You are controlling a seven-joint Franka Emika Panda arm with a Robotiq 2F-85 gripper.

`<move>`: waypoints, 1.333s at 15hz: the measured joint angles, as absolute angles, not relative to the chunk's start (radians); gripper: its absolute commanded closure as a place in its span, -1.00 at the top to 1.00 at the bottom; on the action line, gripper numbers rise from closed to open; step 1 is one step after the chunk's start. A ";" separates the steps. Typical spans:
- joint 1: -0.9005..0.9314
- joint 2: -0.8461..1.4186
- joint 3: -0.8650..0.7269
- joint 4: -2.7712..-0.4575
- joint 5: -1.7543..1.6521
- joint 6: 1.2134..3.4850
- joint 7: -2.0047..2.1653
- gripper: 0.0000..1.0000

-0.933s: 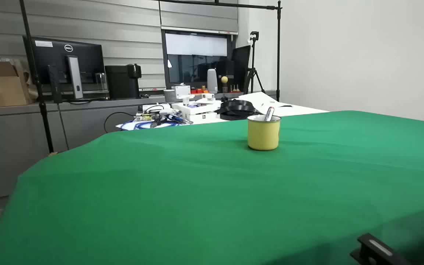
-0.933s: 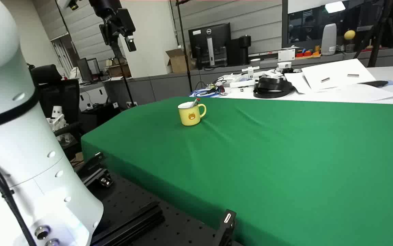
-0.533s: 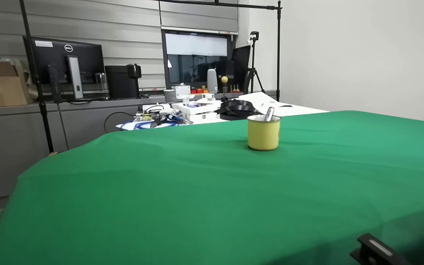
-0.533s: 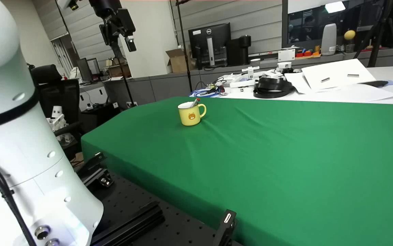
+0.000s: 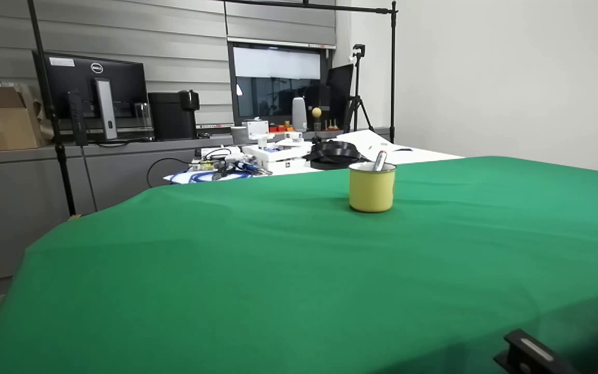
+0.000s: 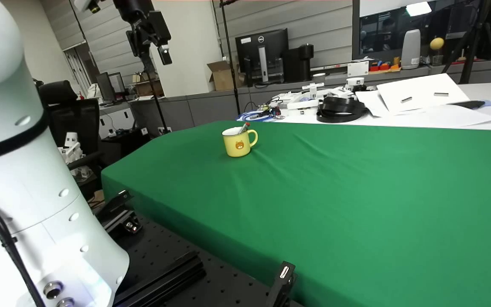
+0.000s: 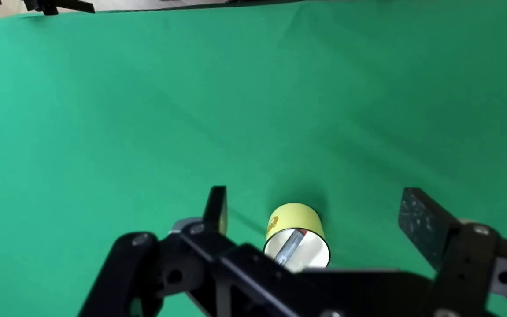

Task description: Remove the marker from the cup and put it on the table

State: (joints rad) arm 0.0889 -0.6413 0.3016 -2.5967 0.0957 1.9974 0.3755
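Comparing views, we catch the handle (image 6: pixel 255 137) on the cup (image 6: pixel 236 149) only in an exterior view; wrist view shows the end effector (image 7: pixel 316 210) spread wide. Marker (image 7: pixel 289 247) is leaning inside the cup.

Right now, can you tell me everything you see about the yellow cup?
The cup is squat and round, yellow outside, white inside, with a dark rim, a looped handle and a brownish animal face. It looks smooth and hard, maybe enamel. It stands upright on the green-covered table, and the marker leans inside it. The gripper isn't touching it.
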 measured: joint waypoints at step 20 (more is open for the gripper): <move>-0.067 0.176 0.074 -1.963 0.079 1.858 0.776 1.00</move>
